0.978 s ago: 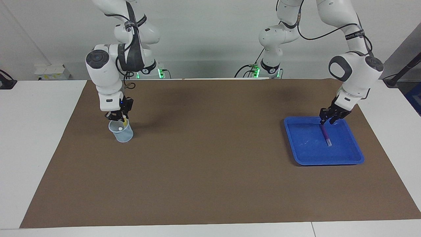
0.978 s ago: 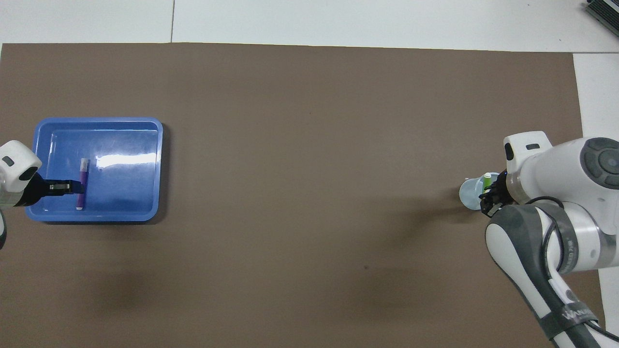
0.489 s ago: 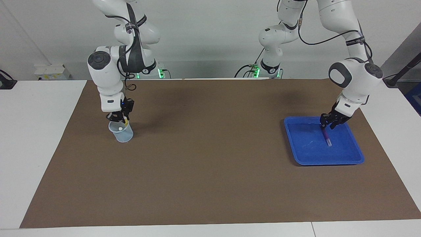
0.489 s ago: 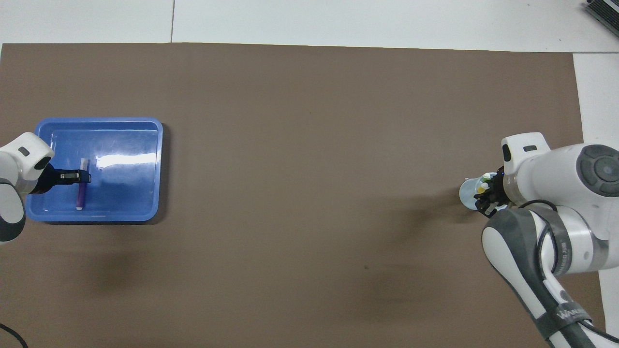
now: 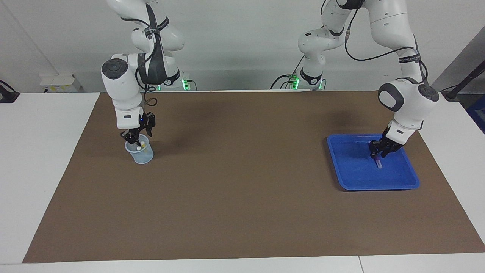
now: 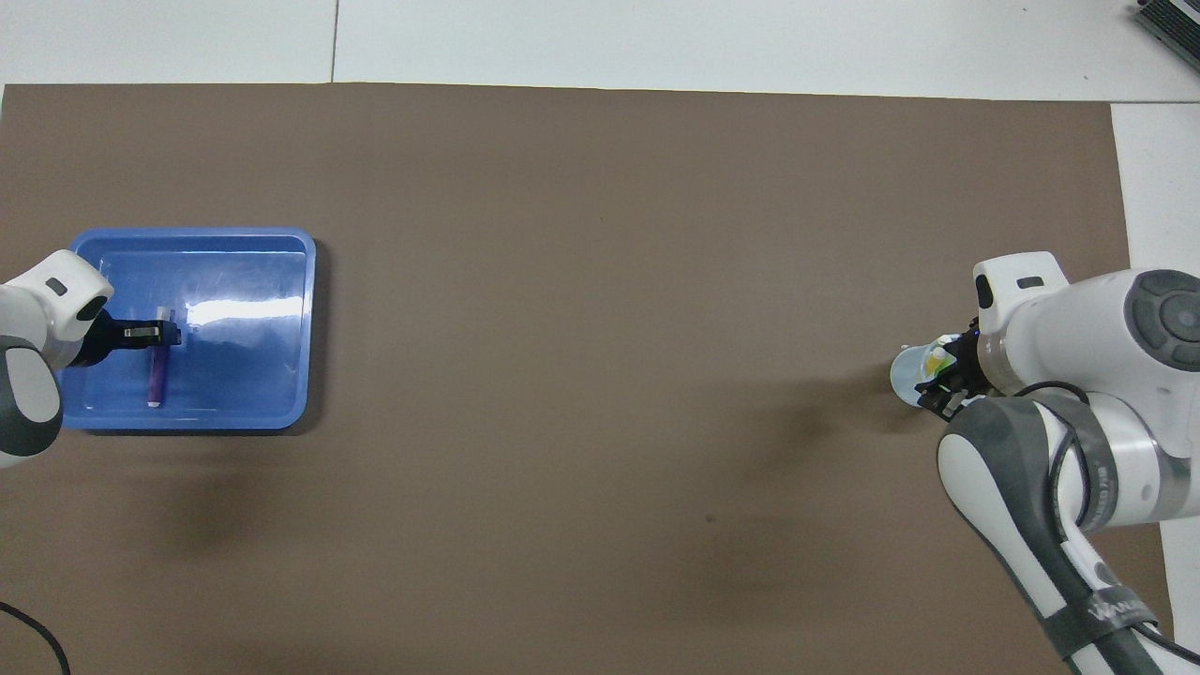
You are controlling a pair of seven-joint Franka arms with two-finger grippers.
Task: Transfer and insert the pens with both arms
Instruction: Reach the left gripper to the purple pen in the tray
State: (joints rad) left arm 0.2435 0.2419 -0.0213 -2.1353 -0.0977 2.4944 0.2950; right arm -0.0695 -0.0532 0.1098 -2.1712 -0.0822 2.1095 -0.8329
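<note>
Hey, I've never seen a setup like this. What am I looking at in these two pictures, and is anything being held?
These are two white robot arms at a table covered by a brown mat. One picture looks at them from across the table. The other looks down from above their own end, so the sides appear swapped. Each arm ends in a black two-finger hand. The right hand hangs just over a light blue cup that has two pens standing in it. The left hand is down in a blue tray, over a purple pen that lies flat on the tray's floor. Whether that hand grips the pen I cannot tell; nothing is lifted.
</note>
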